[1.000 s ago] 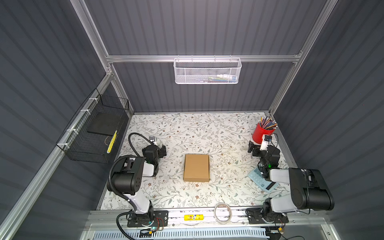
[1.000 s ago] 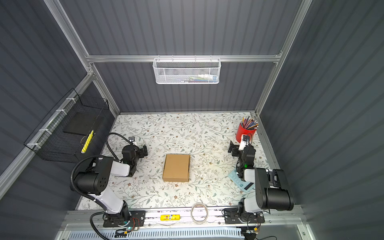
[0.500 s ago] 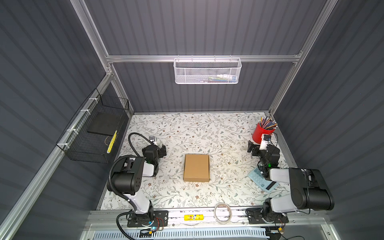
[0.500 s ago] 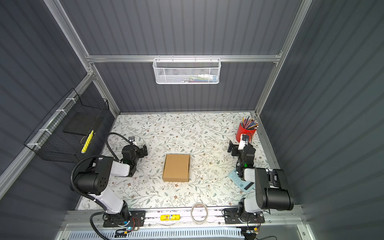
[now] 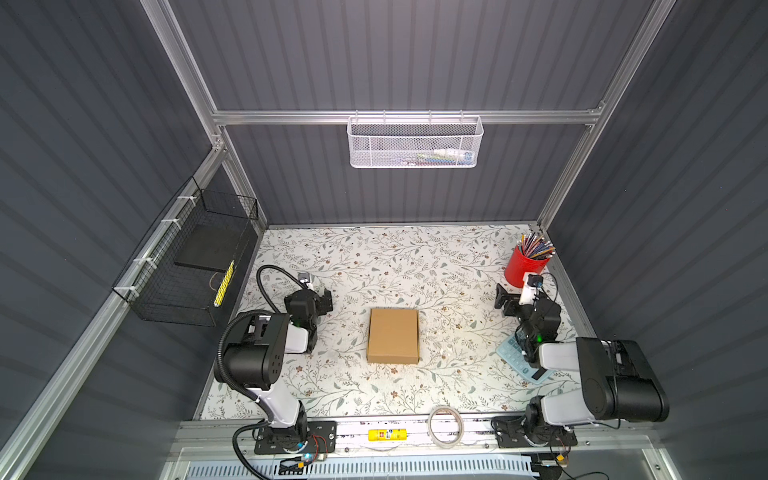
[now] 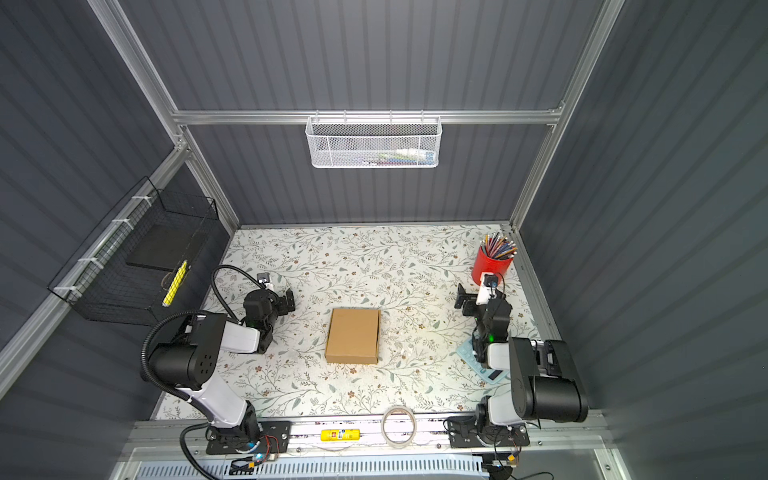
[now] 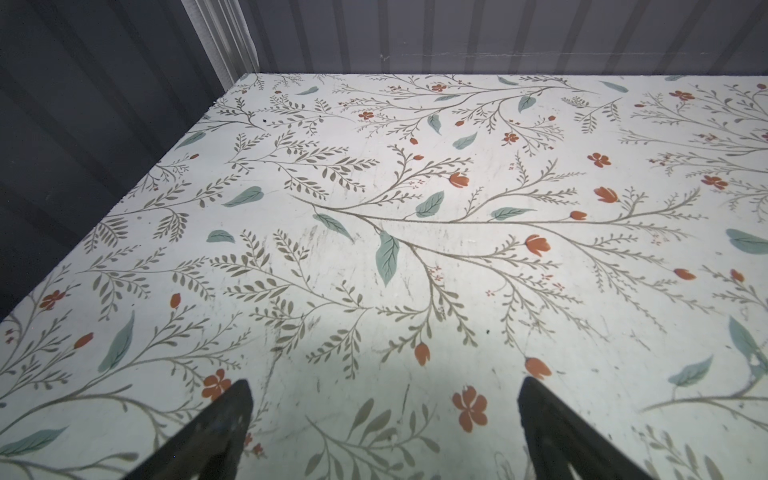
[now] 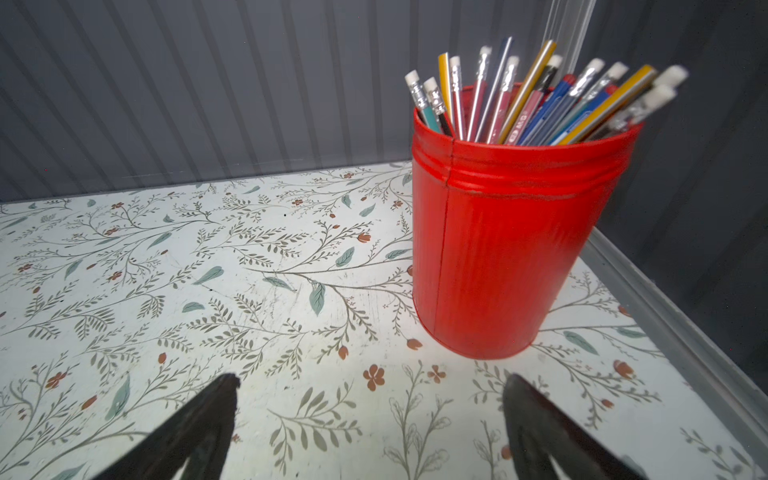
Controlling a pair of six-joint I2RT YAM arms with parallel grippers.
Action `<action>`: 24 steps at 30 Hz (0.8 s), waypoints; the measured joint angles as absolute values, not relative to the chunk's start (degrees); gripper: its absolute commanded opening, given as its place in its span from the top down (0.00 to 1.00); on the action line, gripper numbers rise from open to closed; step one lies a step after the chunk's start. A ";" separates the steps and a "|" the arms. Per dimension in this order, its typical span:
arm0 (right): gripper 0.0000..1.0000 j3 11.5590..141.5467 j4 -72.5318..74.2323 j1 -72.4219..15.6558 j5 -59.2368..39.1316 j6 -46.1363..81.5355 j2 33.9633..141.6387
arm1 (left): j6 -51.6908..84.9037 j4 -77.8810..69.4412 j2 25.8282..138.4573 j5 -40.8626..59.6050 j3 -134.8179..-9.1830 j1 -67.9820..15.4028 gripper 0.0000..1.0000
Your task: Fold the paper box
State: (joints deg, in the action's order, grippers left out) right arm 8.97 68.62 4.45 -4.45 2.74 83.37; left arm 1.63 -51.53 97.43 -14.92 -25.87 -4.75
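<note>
Closed paper box (image 6: 353,336) flat on table (image 6: 374,266); left end effector (image 6: 286,302), right end effector (image 6: 463,301) well apart, apparently open.

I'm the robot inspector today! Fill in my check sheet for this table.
Surface: flowery table, scuffed.
Job's things: paper box, looks closed, mid-table, untouched.
Clutter: red pencil cup, far right corner; calculator beneath right arm; tape roll, yellow item on front rail.
Grippers: left gripper open, empty; right gripper open, empty, facing cup.
Cables: black hose looping from left arm.
Surroundings: white basket on back rail; black wire basket on left wall.
</note>
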 measured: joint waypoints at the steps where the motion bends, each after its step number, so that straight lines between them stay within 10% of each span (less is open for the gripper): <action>1: 0.01 6.76 70.39 4.47 -4.05 2.79 83.53 | 1.63 -51.51 97.43 -14.92 -25.87 -4.75 0.00; 24: 0.01 18.02 57.08 4.47 -5.23 2.50 83.15 | 1.63 -51.53 97.43 -14.92 -25.87 -4.75 0.00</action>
State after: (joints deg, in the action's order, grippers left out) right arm 18.02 57.08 4.47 -5.23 2.50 83.15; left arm 1.63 -51.53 97.43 -14.92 -25.87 -4.75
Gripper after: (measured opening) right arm 0.992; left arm 0.996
